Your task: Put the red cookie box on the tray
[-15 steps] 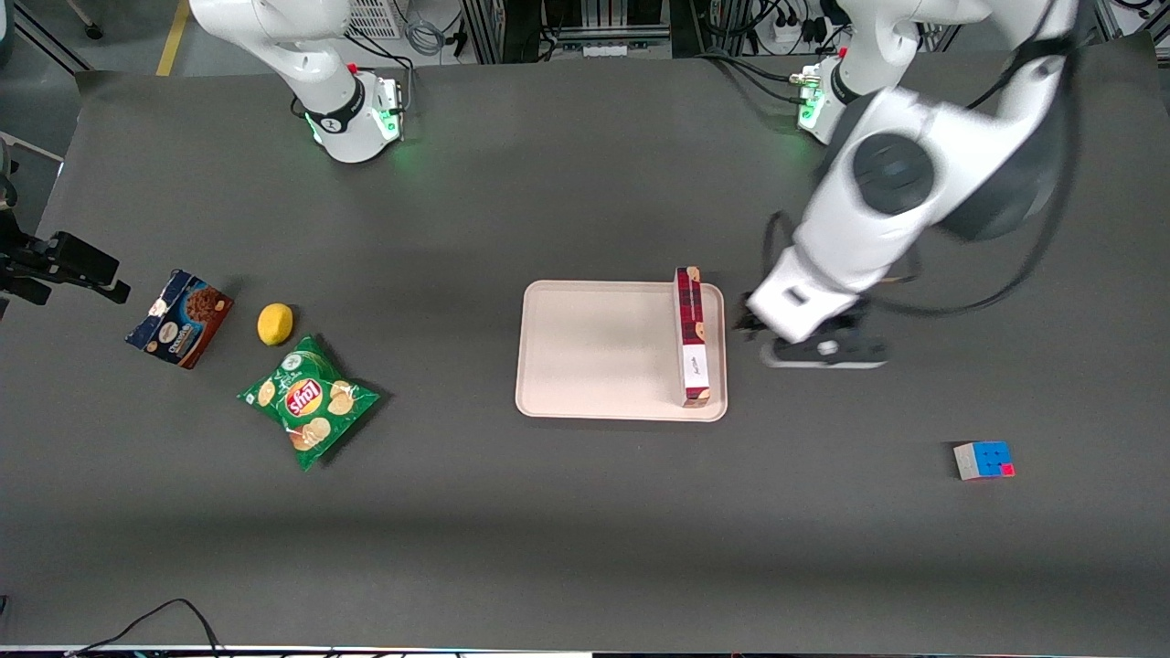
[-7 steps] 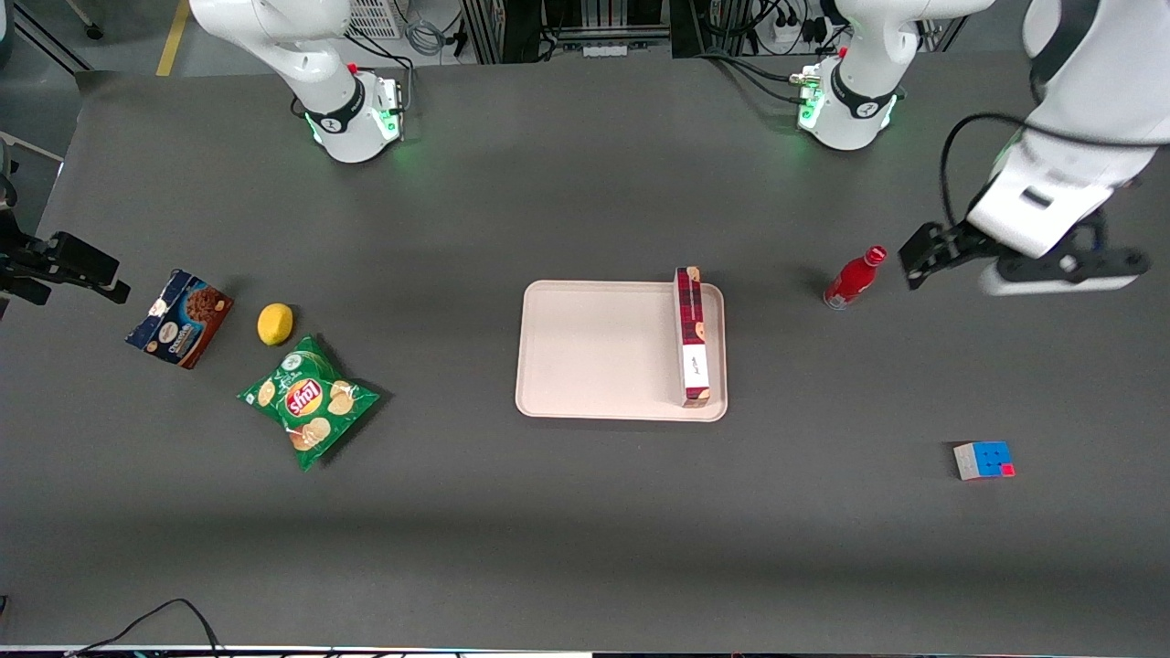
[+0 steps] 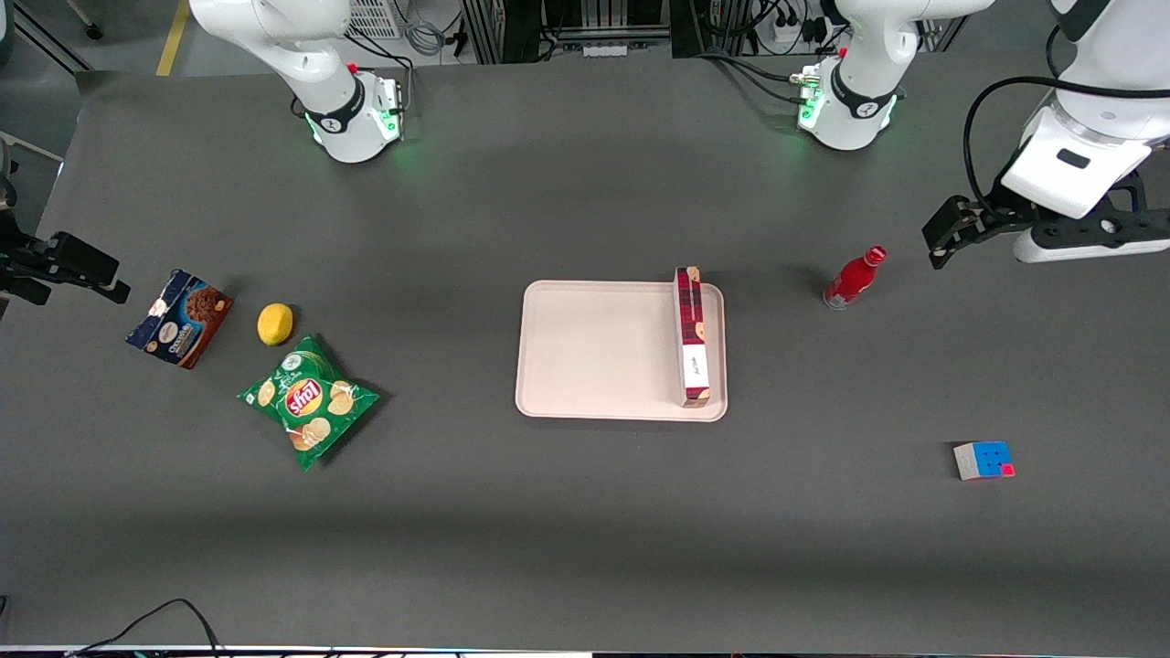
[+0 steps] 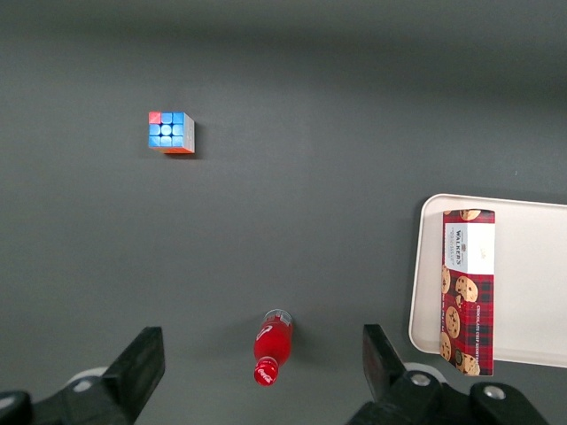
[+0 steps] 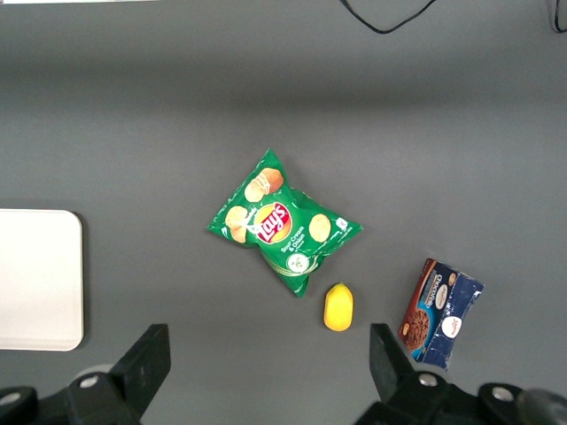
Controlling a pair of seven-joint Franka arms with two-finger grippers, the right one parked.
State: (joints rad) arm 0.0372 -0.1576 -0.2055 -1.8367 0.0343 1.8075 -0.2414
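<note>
The red cookie box (image 3: 692,336) lies on the pale pink tray (image 3: 603,352), along the tray's edge toward the working arm's end. It rests there alone, with nothing touching it. The left wrist view shows the same box (image 4: 468,292) with its plaid face and white panel up, inside the tray's rim (image 4: 532,283). My left gripper (image 3: 951,233) hangs high over the table toward the working arm's end, well apart from the tray. It is open (image 4: 261,335), its fingers spread wide with nothing between them.
A small red bottle (image 3: 855,277) stands between the tray and my gripper, below the spread fingers (image 4: 270,347). A colour cube (image 3: 983,460) sits nearer the front camera. Toward the parked arm's end lie a green chips bag (image 3: 308,400), a lemon (image 3: 275,323) and a blue-and-brown cookie box (image 3: 180,317).
The left arm has swung from right beside the tray out toward the working arm's end of the table, uncovering the red bottle. The box and tray have stayed put.
</note>
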